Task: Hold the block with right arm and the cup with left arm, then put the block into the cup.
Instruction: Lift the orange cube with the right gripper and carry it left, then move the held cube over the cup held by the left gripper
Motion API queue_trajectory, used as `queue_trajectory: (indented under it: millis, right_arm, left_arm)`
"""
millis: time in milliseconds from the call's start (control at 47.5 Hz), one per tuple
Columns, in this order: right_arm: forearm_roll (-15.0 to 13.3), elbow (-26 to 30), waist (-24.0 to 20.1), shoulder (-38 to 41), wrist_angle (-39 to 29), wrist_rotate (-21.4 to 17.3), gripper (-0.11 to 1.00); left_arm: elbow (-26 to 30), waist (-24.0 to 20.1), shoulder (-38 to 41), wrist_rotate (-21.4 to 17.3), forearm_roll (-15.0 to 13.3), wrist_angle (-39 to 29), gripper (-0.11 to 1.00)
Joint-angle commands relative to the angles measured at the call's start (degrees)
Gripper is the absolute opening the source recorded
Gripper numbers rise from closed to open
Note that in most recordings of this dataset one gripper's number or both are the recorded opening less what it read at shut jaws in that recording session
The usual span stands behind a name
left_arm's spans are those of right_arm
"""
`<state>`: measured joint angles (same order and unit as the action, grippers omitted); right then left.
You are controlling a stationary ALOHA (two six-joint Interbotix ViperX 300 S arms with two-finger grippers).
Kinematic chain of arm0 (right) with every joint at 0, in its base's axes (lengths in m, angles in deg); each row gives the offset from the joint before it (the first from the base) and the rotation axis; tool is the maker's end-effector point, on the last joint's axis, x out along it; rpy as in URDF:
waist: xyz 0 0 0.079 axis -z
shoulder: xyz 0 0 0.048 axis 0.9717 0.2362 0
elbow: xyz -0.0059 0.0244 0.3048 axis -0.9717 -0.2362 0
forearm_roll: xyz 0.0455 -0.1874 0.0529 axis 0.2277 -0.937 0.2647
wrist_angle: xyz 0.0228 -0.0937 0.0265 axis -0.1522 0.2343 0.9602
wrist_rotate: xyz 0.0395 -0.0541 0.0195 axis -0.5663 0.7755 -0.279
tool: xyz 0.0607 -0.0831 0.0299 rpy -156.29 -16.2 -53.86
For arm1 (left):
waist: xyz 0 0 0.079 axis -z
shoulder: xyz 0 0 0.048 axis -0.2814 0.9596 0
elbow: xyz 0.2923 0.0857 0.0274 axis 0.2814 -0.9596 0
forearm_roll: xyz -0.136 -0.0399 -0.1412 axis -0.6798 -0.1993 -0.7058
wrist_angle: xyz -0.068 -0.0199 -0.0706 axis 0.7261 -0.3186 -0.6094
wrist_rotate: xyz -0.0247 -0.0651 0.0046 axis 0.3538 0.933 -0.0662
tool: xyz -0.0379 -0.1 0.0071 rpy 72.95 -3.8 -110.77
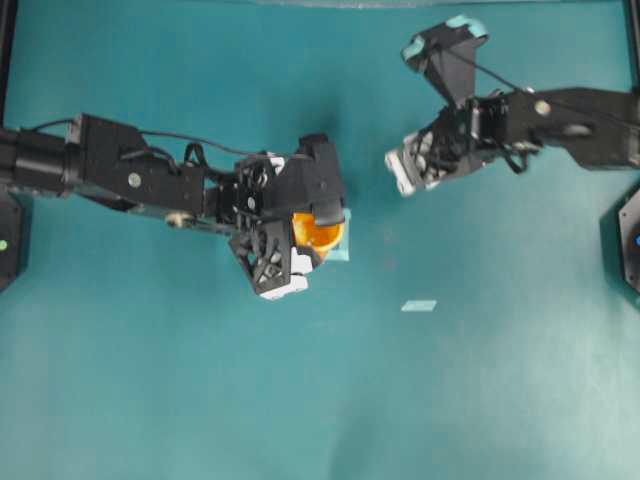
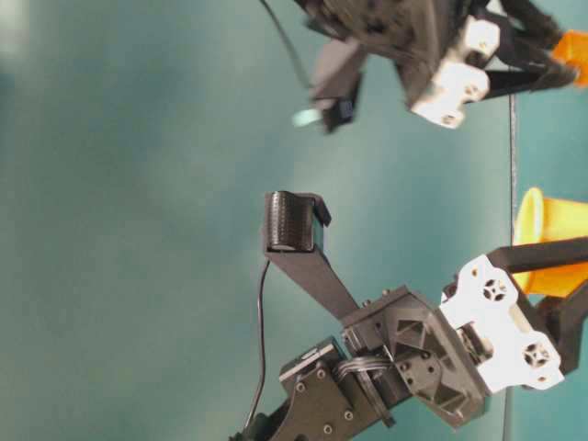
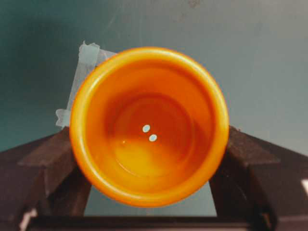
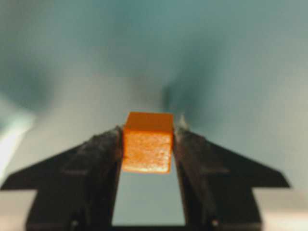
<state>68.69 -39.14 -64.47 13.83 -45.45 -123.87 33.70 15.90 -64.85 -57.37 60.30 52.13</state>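
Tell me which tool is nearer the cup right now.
Left. The left tool has its fingers on either side of the cup. The right tool holds the block well off to the side, apart from the cup.

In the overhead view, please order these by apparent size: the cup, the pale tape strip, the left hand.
1. Left hand, clearly largest.
2. Cup, partly hidden under the hand, so its rank is unsure.
3. Pale tape strip.

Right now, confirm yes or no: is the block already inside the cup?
No. The cup is empty inside; the block sits pinched in the right hand.
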Motion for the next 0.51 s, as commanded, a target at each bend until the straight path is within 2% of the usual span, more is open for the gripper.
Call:
queue_trajectory:
  millis: [0,169,358,485]
  right_arm:
    - [-2.55,-0.88,-1.93,-4.31,4.57,0.7,0.4]
    - [-4.92,-2.37,-3.52,-9.49,10.63,1.23,0.4]
    - [-8.53,-1.67,-4.66,-13.01,13.18,1.23,0.4]
    - [-9.49,-0.62,-5.62,-13.36,14.68,1.23,0.4]
  left_arm:
    - [0.62,0.0,-1.67,0.0,0.09,0.97,0.66]
    - [0.53,0.0,-1.67,0.0,0.26,1.14,0.66]
    - [0.53,-0.26,-1.58,-0.09,0.53,1.58,0.66]
    - [0.53,-0.7,-1.58,-0.09,0.53,3.34,0.66]
